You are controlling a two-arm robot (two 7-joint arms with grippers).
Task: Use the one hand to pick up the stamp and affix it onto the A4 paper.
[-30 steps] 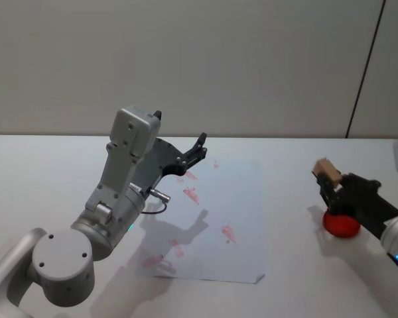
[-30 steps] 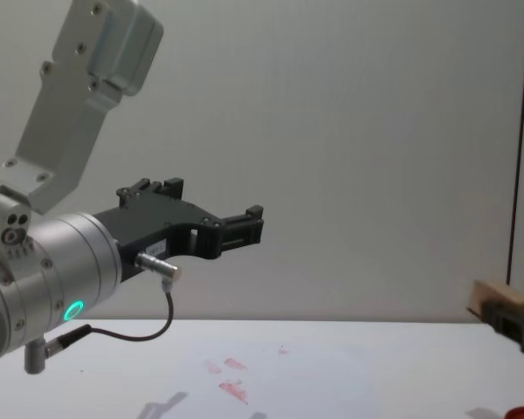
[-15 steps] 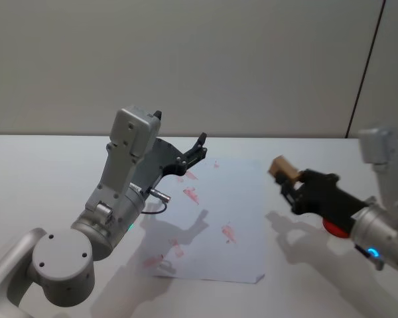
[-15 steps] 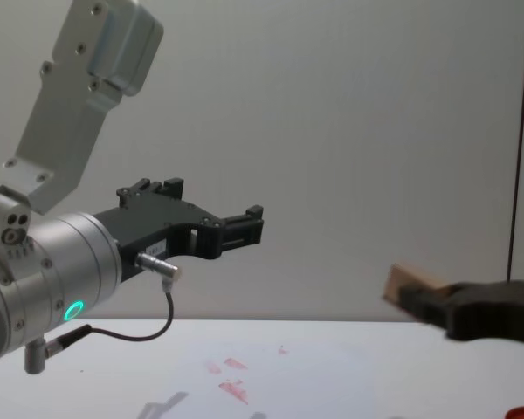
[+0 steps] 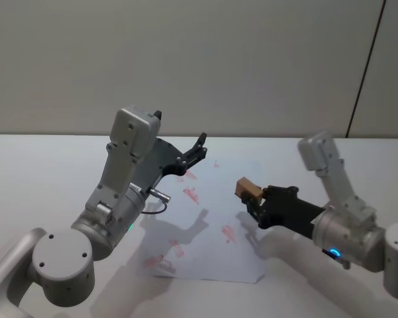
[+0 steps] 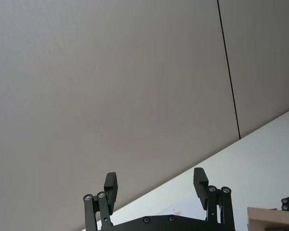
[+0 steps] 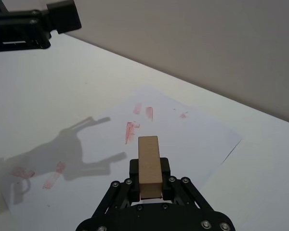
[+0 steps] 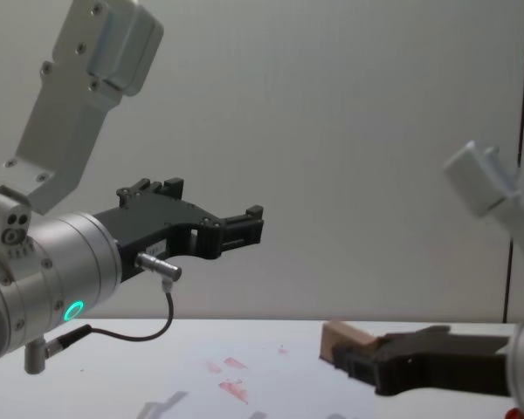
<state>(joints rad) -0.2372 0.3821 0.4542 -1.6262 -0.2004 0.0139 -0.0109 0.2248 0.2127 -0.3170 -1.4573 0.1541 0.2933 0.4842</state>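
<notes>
The stamp (image 5: 249,189), a small tan wooden block, is held in my right gripper (image 5: 253,201), which is shut on it. It hovers over the right part of the A4 paper (image 5: 220,199), a white sheet with several red-pink ink marks. In the right wrist view the stamp (image 7: 149,165) sticks out between the black fingers above the A4 paper (image 7: 192,137). From the chest view the stamp (image 8: 348,335) rides a little above the table. My left gripper (image 5: 198,149) hangs open and raised over the paper's far left corner, holding nothing.
The white table (image 5: 46,172) spreads to the left of the sheet and in front of it. A grey wall (image 5: 186,59) stands behind the table. My left arm's big silver body (image 5: 113,205) rises beside the paper's left edge.
My right gripper has carried the stamp leftward, from above the red item at the table's right to over the paper's right part. The left arm has not moved.
</notes>
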